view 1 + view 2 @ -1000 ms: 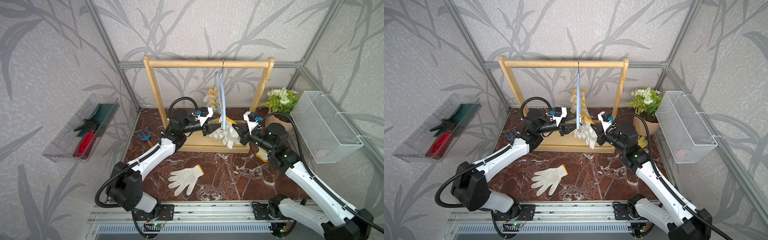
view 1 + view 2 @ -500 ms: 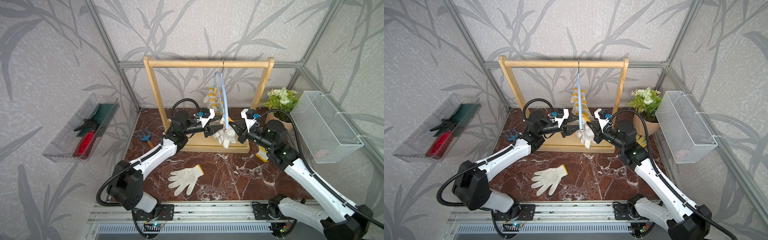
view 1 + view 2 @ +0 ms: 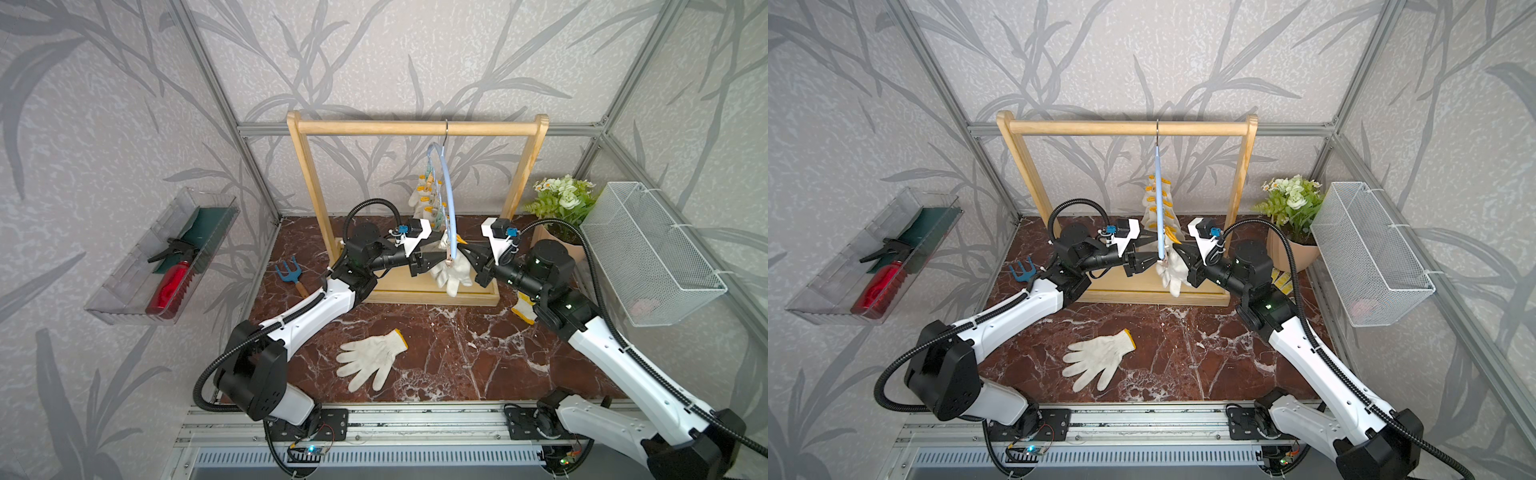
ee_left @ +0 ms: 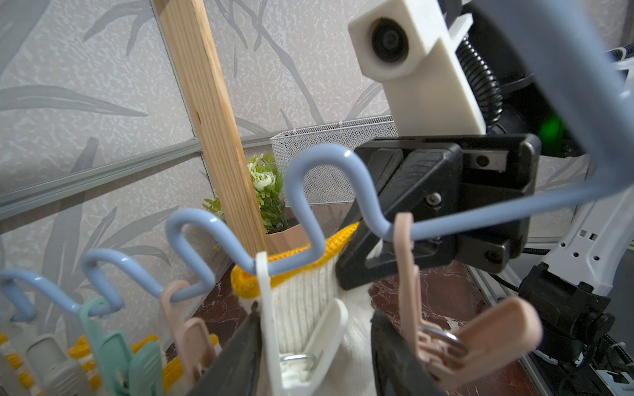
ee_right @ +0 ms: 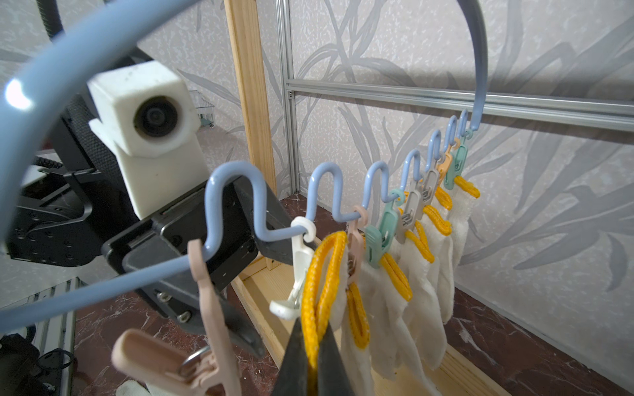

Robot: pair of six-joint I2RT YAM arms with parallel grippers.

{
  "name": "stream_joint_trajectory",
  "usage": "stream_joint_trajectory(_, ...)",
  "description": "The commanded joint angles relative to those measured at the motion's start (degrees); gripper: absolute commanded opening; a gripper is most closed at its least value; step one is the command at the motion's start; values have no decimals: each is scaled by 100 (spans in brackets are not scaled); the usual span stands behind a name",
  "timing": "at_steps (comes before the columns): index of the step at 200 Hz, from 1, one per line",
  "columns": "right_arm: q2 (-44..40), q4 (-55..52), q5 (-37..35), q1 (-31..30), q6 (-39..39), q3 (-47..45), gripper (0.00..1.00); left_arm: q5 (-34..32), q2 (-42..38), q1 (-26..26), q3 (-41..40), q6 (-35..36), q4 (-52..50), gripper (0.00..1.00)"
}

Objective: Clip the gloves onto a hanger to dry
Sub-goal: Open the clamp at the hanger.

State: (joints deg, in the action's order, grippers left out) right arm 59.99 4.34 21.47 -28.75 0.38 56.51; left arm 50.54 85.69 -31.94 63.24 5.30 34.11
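My right gripper (image 5: 312, 339) is pinched tight on the yellow cuff of a glove (image 5: 317, 264). My left gripper (image 4: 312, 329) sits half-open astride the white clip (image 4: 267, 308). Both meet under the hanger (image 3: 448, 195) at centre frame in both top views, and a loose glove (image 3: 372, 357) lies lower centre.

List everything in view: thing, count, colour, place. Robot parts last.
hanger: one, light blue, hooked on rack
clips: a row, pastel, along hanger
clipped gloves: several, white, under clips
loose glove: one, white, on table
patterned glove: one, yellow, beside rack
rack: one, wooden, table rear
fork: one, blue, on table
tray: one, clear, wall, holding red bottle
basket: one, white wire, wall
plant: one, green, rear corner
left tool: one, black, astride white clip
right tool: one, black, shut on held glove
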Motion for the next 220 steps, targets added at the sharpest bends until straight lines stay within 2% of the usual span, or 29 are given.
stream_joint_trajectory(1, 22, 3, 35, -25, -38, 220, 0, -136, -94, -52, -58, 169, 35, 51)
stream_joint_trajectory(71, 66, 15, 59, -25, -38, 214, 0, -810, -79, -206, 21, 293, 58, 49)
stream_joint_trajectory(146, 75, 41, 67, -19, -29, 176, 0, -1096, -176, -311, -31, 323, 114, 45)
stream_joint_trajectory(220, 117, -9, 8, -24, -92, 90, 0, -1162, -227, -331, -66, 333, 114, 28)
